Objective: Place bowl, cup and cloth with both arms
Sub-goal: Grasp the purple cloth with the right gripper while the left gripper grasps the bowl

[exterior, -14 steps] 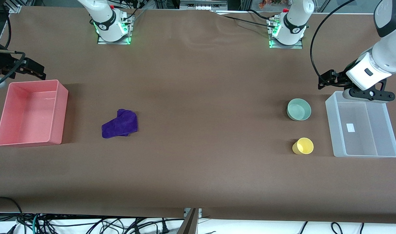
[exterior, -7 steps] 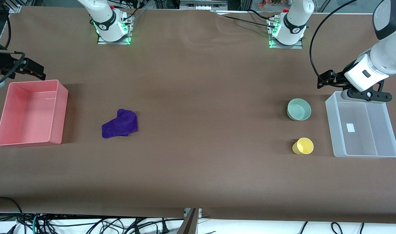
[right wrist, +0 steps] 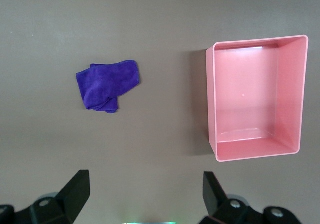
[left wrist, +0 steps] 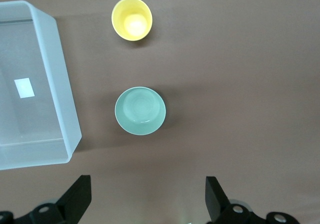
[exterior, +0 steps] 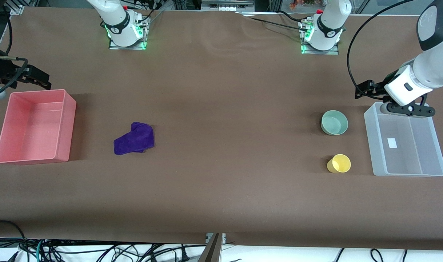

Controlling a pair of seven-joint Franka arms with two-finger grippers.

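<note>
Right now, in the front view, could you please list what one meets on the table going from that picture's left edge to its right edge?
Pink bin → purple cloth → mint-green bowl, with the yellow cup at nearly the same point, nearer the camera → clear bin.

Fuzzy cloth (exterior: 134, 143), smooth bowl (exterior: 334, 122)

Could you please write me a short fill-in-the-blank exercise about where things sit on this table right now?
1. The cloth lies on the table beside the ____ bin.
2. The cup stands nearer to the front camera than the ____.
3. The left claw hangs with its fingers ____, holding nothing.
4. The right claw is up over the table near the pink bin, its fingers ____.

Missing words: pink; bowl; open; open
</note>
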